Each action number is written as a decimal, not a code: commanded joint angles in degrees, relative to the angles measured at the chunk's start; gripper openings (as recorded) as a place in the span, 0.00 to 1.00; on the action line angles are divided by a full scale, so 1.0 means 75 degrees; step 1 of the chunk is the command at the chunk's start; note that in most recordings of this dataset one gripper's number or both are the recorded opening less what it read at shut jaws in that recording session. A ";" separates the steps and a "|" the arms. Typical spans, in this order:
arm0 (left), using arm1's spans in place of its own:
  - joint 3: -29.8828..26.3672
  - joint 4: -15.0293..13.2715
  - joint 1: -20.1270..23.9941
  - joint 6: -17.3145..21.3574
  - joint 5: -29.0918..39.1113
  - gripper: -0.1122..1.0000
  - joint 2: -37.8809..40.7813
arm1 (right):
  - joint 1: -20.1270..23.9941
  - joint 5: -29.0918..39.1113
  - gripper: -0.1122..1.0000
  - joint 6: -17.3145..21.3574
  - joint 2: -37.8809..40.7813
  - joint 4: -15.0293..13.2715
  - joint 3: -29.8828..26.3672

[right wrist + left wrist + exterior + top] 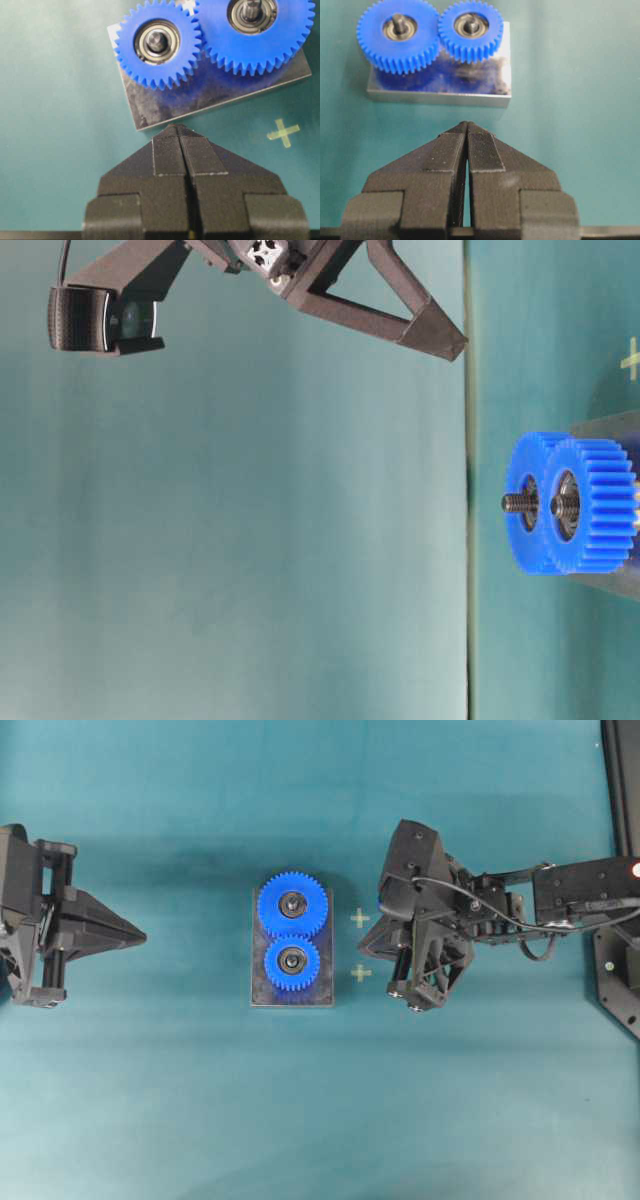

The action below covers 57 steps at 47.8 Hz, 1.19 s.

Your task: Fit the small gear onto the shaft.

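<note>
Covering the whole work area, a teal mat (pixel 150 1100) is seen, with two pale cross marks (pixel 360 919) just right of a grey metal plate (pixel 262 992) near its middle. At the right edge of the overhead view a black frame (pixel 622 780) is visible.

The small gear (pixel 292 964) is seated on the shaft (pixel 156 39), whose tip shows through the bearing hub; its teeth are meshed with the larger gear (pixel 293 904) beside it on the same plate.

The left gripper (pixel 467 131) is closed, its ribbed fingers (pixel 485 150) pressed nearly together with only a thin slit between them, and nothing is held. The right gripper (pixel 176 131) is pressed fully together and is likewise empty, its tip lying just short of the plate's edge in the wrist view.

Bare mat lies between the left gripper and the plate, and wide open mat is seen above and below the plate.
</note>
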 commanded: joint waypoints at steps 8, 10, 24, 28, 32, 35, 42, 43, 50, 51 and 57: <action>-0.0082 0.0023 0.0000 -0.0012 -0.0070 0.10 0.0000 | -0.0012 -0.0047 0.08 0.0070 -0.0059 -0.0012 -0.0070; -0.0082 0.0023 0.0000 -0.0012 -0.0070 0.10 0.0000 | -0.0012 -0.0059 0.08 0.0070 -0.0059 -0.0012 -0.0070; -0.0059 0.0023 0.0000 -0.0012 -0.0070 0.10 0.0000 | -0.0012 -0.0047 0.08 0.0070 -0.0070 -0.0012 -0.0047; -0.0059 0.0023 0.0000 -0.0012 -0.0070 0.10 0.0000 | -0.0012 -0.0047 0.08 0.0059 -0.0059 -0.0012 -0.0047; -0.0047 0.0023 0.0000 -0.0012 -0.0070 0.10 0.0000 | -0.0023 -0.0059 0.08 0.0059 -0.0059 -0.0012 -0.0047; -0.0047 0.0023 0.0000 -0.0012 -0.0059 0.10 0.0000 | -0.0023 -0.0047 0.08 0.0070 -0.0059 -0.0012 -0.0047; -0.0023 0.0023 0.0000 -0.0012 -0.0070 0.10 0.0000 | -0.0012 -0.0059 0.08 0.0070 -0.0059 -0.0012 -0.0023; -0.0023 0.0023 0.0000 -0.0012 -0.0070 0.10 0.0000 | -0.0023 -0.0070 0.08 0.0070 -0.0059 -0.0012 -0.0012; -0.0023 0.0023 0.0000 -0.0012 -0.0070 0.10 0.0000 | -0.0035 -0.0258 0.08 0.0070 -0.0059 -0.0012 0.0035; -0.0023 0.0023 0.0000 -0.0012 -0.0070 0.10 0.0000 | -0.0035 -0.0281 0.08 0.0070 -0.0059 -0.0012 0.0047; -0.0023 0.0023 0.0000 -0.0023 -0.0070 0.10 -0.0012 | -0.0035 -0.0445 0.08 0.0070 -0.0059 -0.0012 0.0094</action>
